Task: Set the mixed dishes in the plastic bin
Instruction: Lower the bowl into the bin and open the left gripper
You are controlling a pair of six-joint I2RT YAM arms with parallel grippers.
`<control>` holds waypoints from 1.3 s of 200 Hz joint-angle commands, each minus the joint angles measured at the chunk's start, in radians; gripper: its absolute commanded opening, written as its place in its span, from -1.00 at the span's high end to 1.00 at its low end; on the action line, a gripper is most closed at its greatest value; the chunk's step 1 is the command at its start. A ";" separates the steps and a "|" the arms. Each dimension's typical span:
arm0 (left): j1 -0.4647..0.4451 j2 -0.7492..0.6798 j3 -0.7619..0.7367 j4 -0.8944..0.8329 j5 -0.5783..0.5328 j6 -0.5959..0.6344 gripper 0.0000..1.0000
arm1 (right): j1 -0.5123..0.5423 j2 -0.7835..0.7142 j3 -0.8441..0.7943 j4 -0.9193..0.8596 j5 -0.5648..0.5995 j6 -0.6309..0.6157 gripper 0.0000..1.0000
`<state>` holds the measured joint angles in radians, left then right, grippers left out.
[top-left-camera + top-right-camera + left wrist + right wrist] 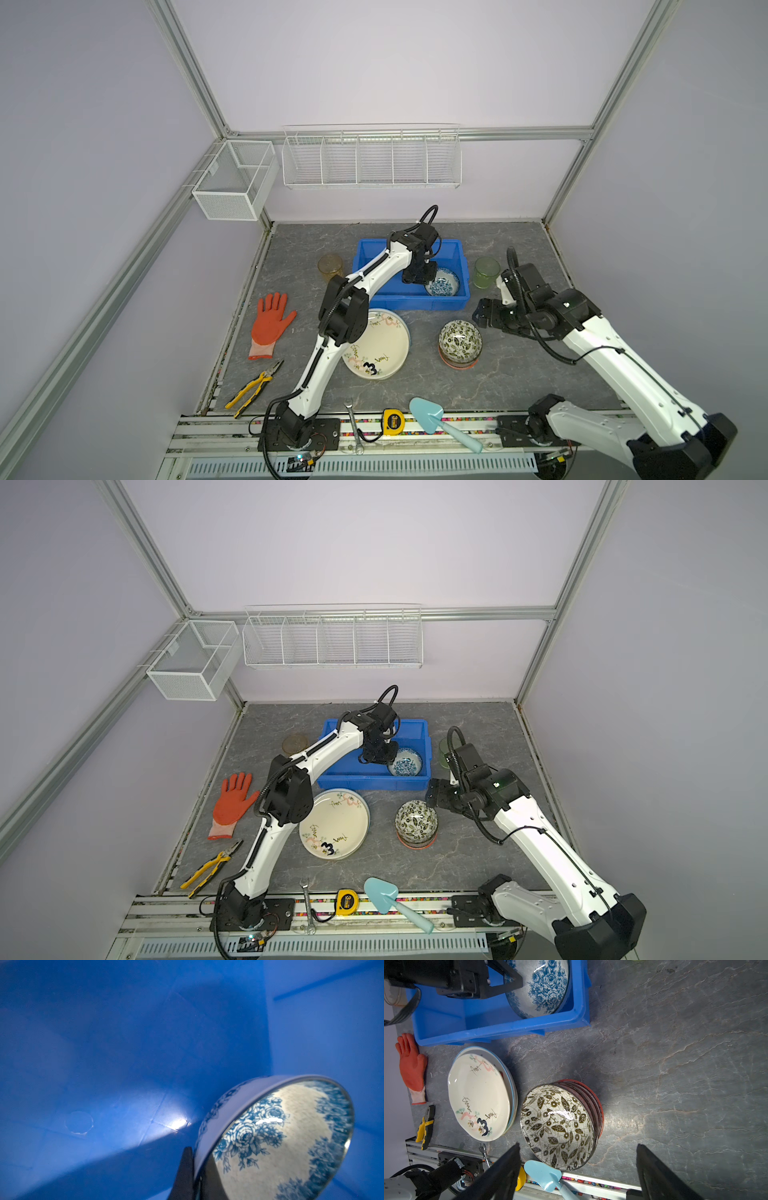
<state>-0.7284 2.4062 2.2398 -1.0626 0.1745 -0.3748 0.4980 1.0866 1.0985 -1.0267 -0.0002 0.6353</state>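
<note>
The blue plastic bin (415, 303) (365, 782) stands at the back middle of the table. Inside it my left gripper (422, 278) (197, 1159) is shut on the rim of a tilted blue-white bowl (444, 284) (280, 1147) (544, 985). Cream plate "3" (376, 351) (477, 1095) tops a plate stack in front of the bin. A dark leaf bowl (460, 340) (558, 1124) sits on an orange-rimmed bowl (457, 363). My right gripper (482, 313) (577, 1145) hangs open and empty, up and to the right of that bowl. An amber cup (330, 266) stands left of the bin, a green cup (487, 272) right of it.
An orange glove (270, 322) and pliers (253, 388) lie at the left. A wrench (353, 424), tape measure (392, 420) and light-blue trowel (436, 419) lie along the front rail. White wire baskets (370, 158) hang on the back wall.
</note>
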 commanded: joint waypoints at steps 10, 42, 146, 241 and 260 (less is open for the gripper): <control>-0.009 0.010 0.023 -0.011 0.036 0.036 1.00 | -0.006 0.007 -0.017 0.007 -0.014 -0.003 -0.76; -0.010 0.014 0.023 0.000 0.051 0.028 1.00 | -0.006 0.007 -0.022 0.009 -0.016 0.001 -0.76; -0.011 0.037 0.018 0.029 0.090 0.010 0.77 | -0.006 0.016 -0.034 0.017 -0.017 -0.001 -0.76; -0.012 0.030 0.004 0.032 0.088 0.014 0.16 | -0.006 0.018 -0.026 0.002 -0.009 -0.006 -0.76; -0.010 0.014 0.001 0.029 0.070 0.016 -0.10 | -0.007 0.018 -0.021 -0.005 -0.009 -0.014 -0.77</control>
<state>-0.7341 2.4401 2.2398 -1.0218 0.2600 -0.3630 0.4980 1.0985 1.0790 -1.0191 -0.0051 0.6346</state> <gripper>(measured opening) 0.488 0.882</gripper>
